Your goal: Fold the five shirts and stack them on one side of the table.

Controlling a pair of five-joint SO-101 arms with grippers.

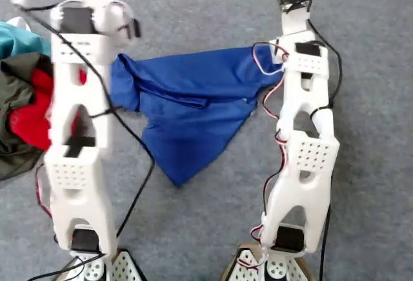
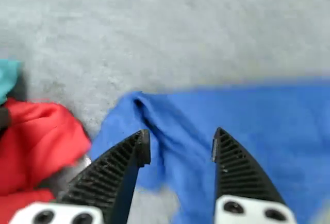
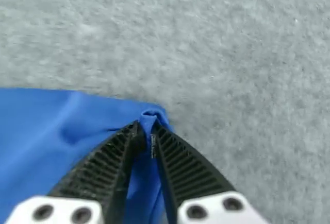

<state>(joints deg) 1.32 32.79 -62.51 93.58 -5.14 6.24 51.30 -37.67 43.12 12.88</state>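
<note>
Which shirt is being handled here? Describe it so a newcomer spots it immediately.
On the grey felt table, look at the middle: a crumpled royal-blue fabric shirt lies spread out. Unlike the heap of red, teal and dark shirts at the table's edge, it lies alone, one corner pinched by the right gripper.

No writing, label, brand, number or sign can be read. The blue shirt (image 1: 193,113) shows a small white mark, too small to read; the heap of other shirts (image 1: 26,106), the white arms (image 1: 77,139) and the grey table cover (image 1: 361,68) show only plain surfaces.
</note>
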